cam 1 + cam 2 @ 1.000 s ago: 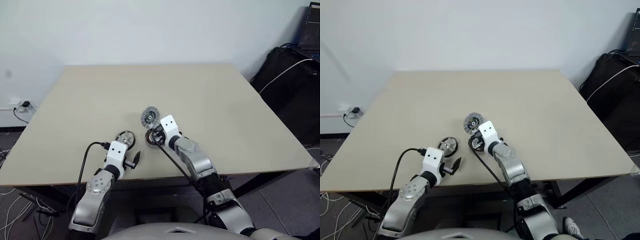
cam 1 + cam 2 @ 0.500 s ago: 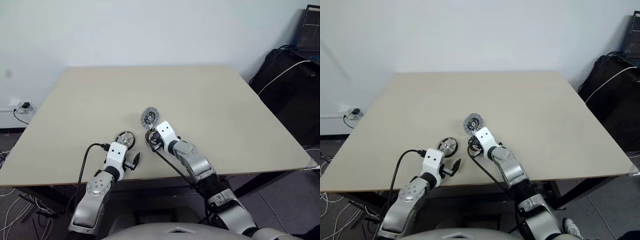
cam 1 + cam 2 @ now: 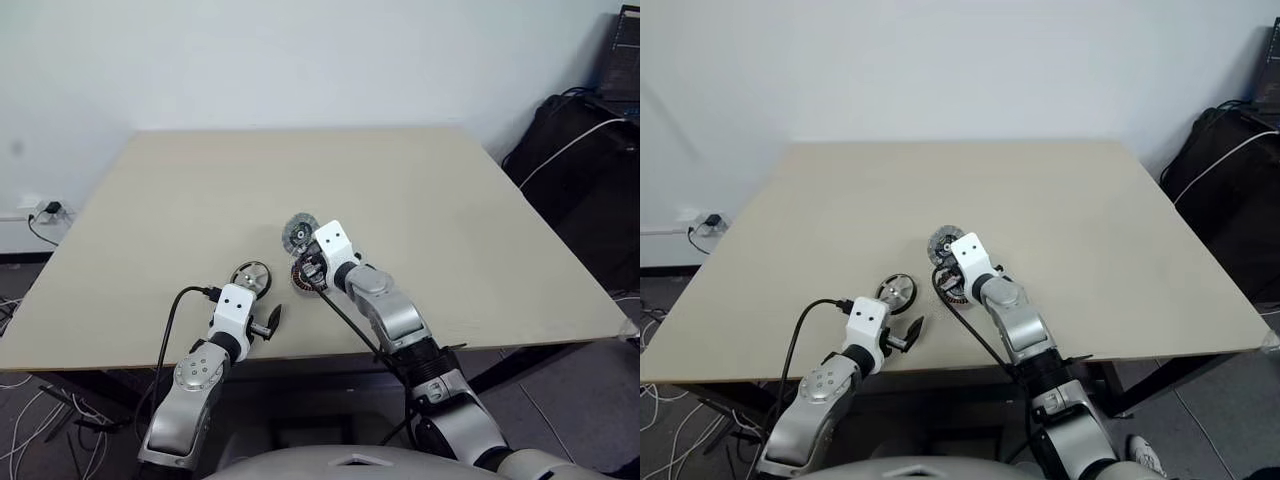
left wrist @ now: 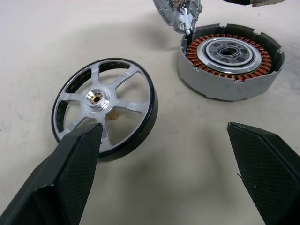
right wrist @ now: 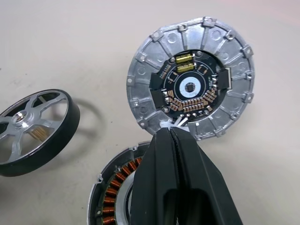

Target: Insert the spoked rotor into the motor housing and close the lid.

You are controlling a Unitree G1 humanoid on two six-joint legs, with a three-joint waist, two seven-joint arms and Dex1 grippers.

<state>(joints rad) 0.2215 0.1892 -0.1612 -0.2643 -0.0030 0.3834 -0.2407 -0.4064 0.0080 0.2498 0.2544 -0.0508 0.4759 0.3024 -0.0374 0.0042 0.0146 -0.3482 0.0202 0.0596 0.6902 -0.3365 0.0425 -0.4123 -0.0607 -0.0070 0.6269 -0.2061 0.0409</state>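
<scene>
1. Fingers of the left gripper (image 4: 164, 173) gape wide and empty, framing the spoked rotor (image 4: 104, 107) on the counter (image 3: 420, 190).
2. Right gripper (image 5: 176, 140), pinched shut and holding nothing, hovers over the motor housing (image 4: 229, 58).
3. Farthest, the lid (image 5: 191, 84) lies ribbed face up, just beyond the housing.

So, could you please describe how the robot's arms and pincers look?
Both arms are silver-grey metal with round joints and white wrist blocks bearing two dark dots. The left pincer and right pincer have black textured fingers. A black cable loops along each arm.
</scene>
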